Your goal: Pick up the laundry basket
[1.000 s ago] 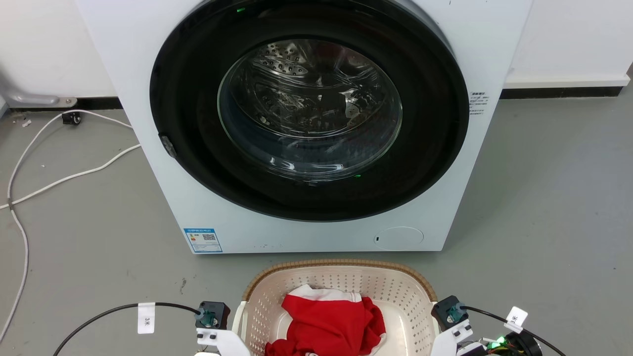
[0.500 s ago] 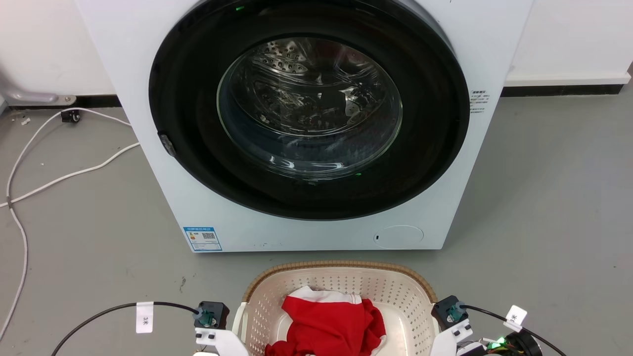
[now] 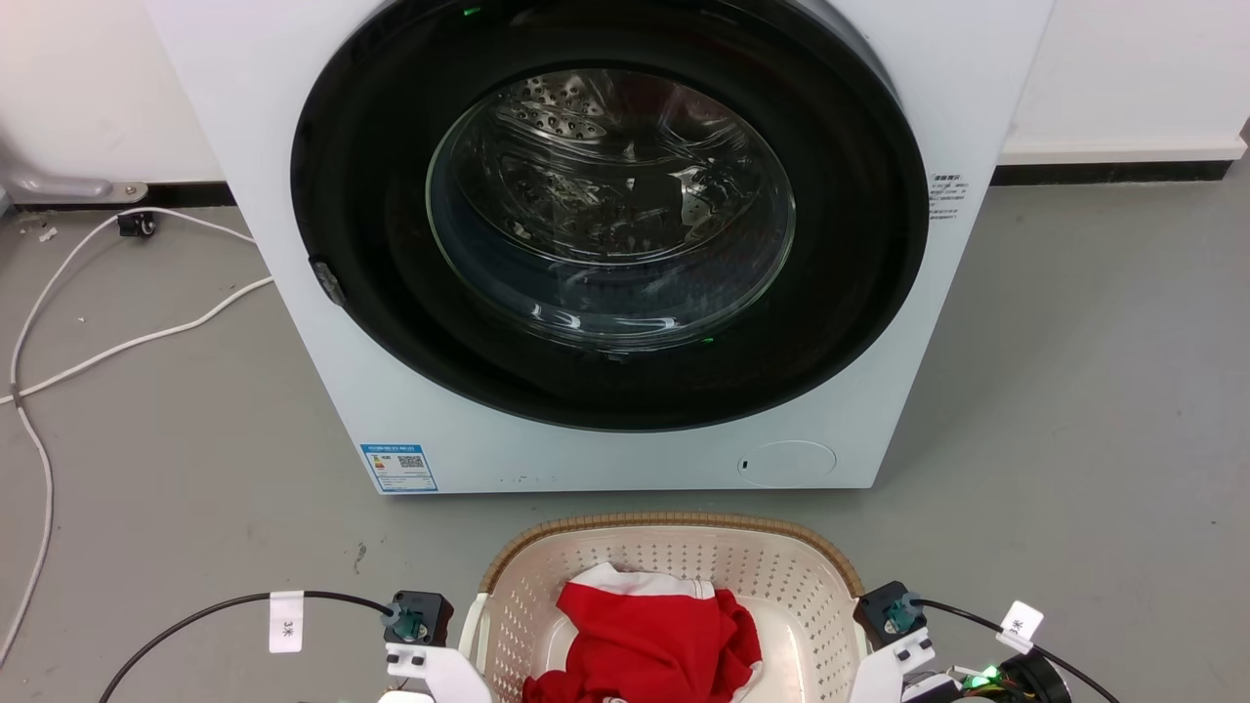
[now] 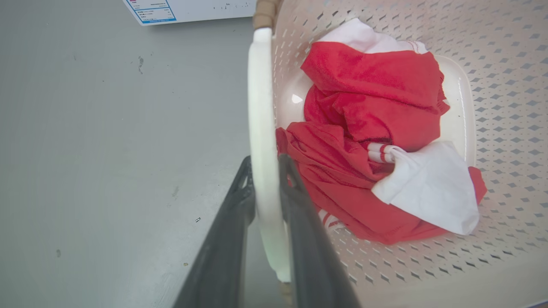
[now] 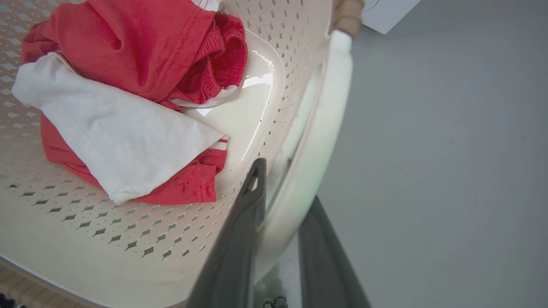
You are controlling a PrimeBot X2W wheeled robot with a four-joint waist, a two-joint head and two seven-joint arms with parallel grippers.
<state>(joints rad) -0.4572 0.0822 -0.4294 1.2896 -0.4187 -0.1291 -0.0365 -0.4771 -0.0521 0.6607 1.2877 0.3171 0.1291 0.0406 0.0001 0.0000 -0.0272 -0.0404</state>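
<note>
Laundry basket [image 3: 674, 566] held by both handles [image 4: 260, 85]
Left gripper [image 4: 265, 169] and right gripper [image 5: 284, 184] clench its handles; uneven lifting could tilt it, slipping the smooth plastic.

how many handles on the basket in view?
2: the left handle sits between the left gripper fingers; the right handle between the right gripper fingers. Neither is hidden.

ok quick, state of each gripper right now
left gripper: closed on the white side handle of the laundry basket.
right gripper: closed on the basket's other white handle.
</note>
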